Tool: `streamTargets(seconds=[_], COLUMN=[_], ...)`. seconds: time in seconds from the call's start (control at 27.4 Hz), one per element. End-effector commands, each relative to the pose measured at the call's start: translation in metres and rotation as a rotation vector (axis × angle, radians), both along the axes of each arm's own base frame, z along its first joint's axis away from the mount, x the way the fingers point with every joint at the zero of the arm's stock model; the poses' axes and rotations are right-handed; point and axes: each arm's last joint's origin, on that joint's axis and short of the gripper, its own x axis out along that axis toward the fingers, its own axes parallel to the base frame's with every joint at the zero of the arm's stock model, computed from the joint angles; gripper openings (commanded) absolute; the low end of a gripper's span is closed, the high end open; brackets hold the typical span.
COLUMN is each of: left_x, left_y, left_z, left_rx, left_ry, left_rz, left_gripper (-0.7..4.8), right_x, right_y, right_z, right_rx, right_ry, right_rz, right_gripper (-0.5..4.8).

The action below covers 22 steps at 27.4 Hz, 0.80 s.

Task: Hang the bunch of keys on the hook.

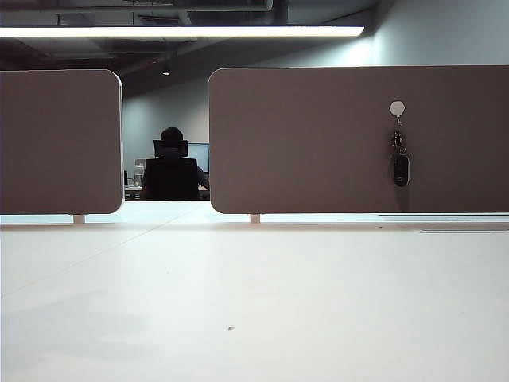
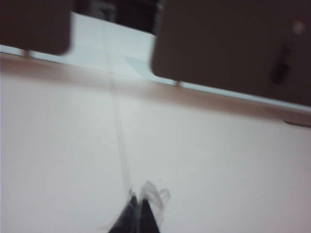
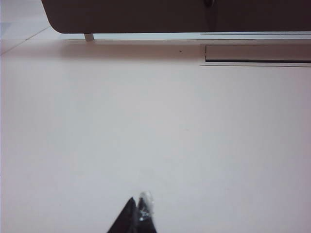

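Exterior view: the long oval black fob with small silver keys [image 1: 401,165] hangs from the small pale grey hexagonal hook pad [image 1: 398,108] on the matte brown rounded panel [image 1: 318,143]. Below that panel, over the smooth pale surface [image 1: 254,302], the left hand [image 2: 138,206] and right hand [image 3: 137,208] show dark fingers pressed together, empty.

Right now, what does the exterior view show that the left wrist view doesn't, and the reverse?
Only the exterior view shows a seated person beyond the gap and sharply resolves the bunch of keys hanging from the hook; neither arm appears there. Only the left wrist view shows the left gripper, shut and empty over the table. Both share the two brown panels and, blurred in the wrist view, the hanging keys.
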Motion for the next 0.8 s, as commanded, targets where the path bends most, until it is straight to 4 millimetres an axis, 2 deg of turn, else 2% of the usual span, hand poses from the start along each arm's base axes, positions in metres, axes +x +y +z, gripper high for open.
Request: streamTargets(seconds=[0.04,0.8], left_x=[0.0008,0.0009], left_y=[0.0076,0.0102], left_z=[0.0012,0.0010], left_rx=[0.003,0.004], left_ry=[-0.014,-0.012], left_rz=[0.094,0.119], left_gripper=[-0.04,-0.04], right_x=[0.0006,0.0009], right_y=[0.0003,-0.0003], right_z=[0.0016,0.0035], right_rx=[0.054,0.048], right_ry=[-0.019,-0.039], right_rz=[-0.008,-0.041], right_gripper=[-0.09,-0.09])
